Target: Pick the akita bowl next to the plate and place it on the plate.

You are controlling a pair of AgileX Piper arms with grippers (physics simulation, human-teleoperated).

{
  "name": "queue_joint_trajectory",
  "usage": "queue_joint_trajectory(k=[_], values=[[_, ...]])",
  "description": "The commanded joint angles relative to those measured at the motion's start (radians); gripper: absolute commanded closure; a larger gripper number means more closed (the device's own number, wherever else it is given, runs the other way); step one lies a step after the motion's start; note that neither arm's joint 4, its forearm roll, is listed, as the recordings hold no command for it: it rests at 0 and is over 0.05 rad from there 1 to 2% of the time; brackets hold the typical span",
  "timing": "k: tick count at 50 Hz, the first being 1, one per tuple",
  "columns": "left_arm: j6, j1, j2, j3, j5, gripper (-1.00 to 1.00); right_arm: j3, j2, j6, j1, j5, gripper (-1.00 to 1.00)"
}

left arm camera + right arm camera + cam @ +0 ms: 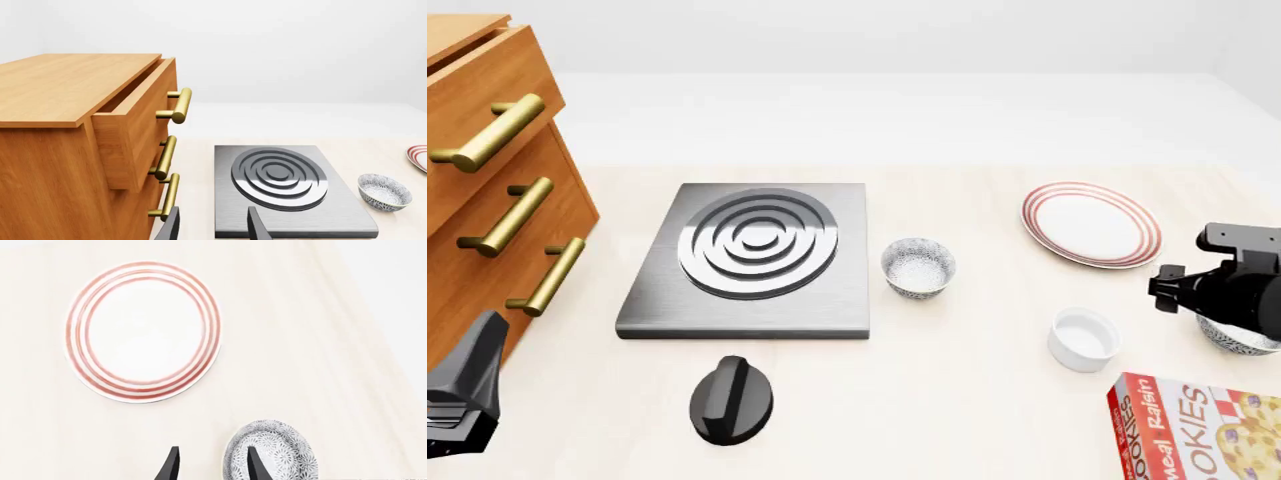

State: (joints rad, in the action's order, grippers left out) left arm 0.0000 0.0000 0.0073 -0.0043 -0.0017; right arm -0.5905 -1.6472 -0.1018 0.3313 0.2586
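In your left wrist view, the left gripper (213,229) shows two dark fingers (171,227) spread apart with nothing between them, hanging over the near edge of the stove burner (280,177). A wooden cabinet (73,145) stands beside the burner, its top drawer (137,117) pulled partly out, brass handles (175,106) facing the desk (393,225). One speckled bowl (383,191) sits just beside the burner, and a sliver of the plate (419,157) shows at the frame's edge.

In the front view, the plate (1092,223) lies on the pale desk (961,400) toward the right, apart from everything else. The speckled bowl (918,267) sits just right of the burner (751,255). Your right arm covers most of the akita bowl (1236,342), which sits at the right edge, nearer you than the plate; you cannot read the right fingers from here. A white ramekin (1084,339) stands between the two bowls, a black knob (731,399) lies in front of the burner, and a cookie box (1198,425) fills the near right corner. The left arm sits low at the near left corner, beside the cabinet (494,200).

In your right wrist view, the right gripper (210,464) has its fingers (256,465) spread; one finger sits over the akita bowl (270,455), the other outside its rim, so they straddle the wall without pinching it. The plate (143,330) lies further ahead, clear of the bowl.
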Motion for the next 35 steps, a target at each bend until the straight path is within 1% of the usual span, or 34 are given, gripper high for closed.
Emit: queue_joint_trajectory(k=[1, 10, 12, 15, 16, 17, 20, 21, 23, 25, 26, 27, 28, 30, 32, 33, 34, 35], values=[[0.0, 0.0, 0.0, 0.0, 0.0, -1.0, 0.009, -0.022, -0.01, 0.015, 0.021, -1.0], [0.0, 0.0, 0.0, 0.0, 0.0, -1.0, 0.027, -0.029, -0.012, 0.02, 0.035, -1.0], [0.0, 0.0, 0.0, 0.0, 0.0, -1.0, 0.018, 0.003, -0.009, 0.019, -0.007, -1.0], [0.0, 0.0, 0.0, 0.0, 0.0, -1.0, 0.022, 0.005, -0.006, 0.018, -0.005, -1.0], [0.0, 0.0, 0.0, 0.0, 0.0, -1.0, 0.033, -0.026, -0.004, 0.017, 0.035, -1.0], [0.0, 0.0, 0.0, 0.0, 0.0, -1.0, 0.035, -0.036, -0.002, 0.016, 0.046, -1.0], [0.0, 0.0, 0.0, 0.0, 0.0, -1.0, 0.036, -0.047, -0.002, 0.017, 0.054, -1.0], [0.0, 0.0, 0.0, 0.0, 0.0, -1.0, 0.026, -0.019, -0.001, 0.017, 0.014, -1.0], [0.0, 0.0, 0.0, 0.0, 0.0, -1.0, 0.035, -0.054, -0.002, 0.018, 0.056, -1.0], [0.0, 0.0, 0.0, 0.0, 0.0, -1.0, 0.037, -0.067, -0.003, 0.018, 0.067, -1.0], [0.0, 0.0, 0.0, 0.0, 0.0, -1.0, 0.031, -0.037, -0.004, 0.019, 0.031, -1.0], [0.0, 0.0, 0.0, 0.0, 0.0, -1.0, 0.031, -0.037, -0.004, 0.019, 0.03, -1.0], [0.0, 0.0, 0.0, 0.0, 0.0, -1.0, 0.037, -0.068, -0.004, 0.019, 0.065, -1.0], [0.0, 0.0, 0.0, 0.0, 0.0, -1.0, 0.039, -0.087, -0.003, 0.02, 0.083, -1.0], [0.0, 0.0, 0.0, 0.0, 0.0, -1.0, 0.042, -0.096, 0.0, 0.019, 0.094, -1.0], [0.0, 0.0, 0.0, 0.0, 0.0, -1.0, 0.035, -0.068, 0.003, 0.018, 0.057, -1.0], [0.0, 0.0, 0.0, 0.0, 0.0, -1.0, 0.041, -0.085, 0.007, 0.016, 0.079, -1.0], [0.0, 0.0, 0.0, 0.0, 0.0, -1.0, 0.041, -0.085, 0.007, 0.016, 0.079, -1.0]])
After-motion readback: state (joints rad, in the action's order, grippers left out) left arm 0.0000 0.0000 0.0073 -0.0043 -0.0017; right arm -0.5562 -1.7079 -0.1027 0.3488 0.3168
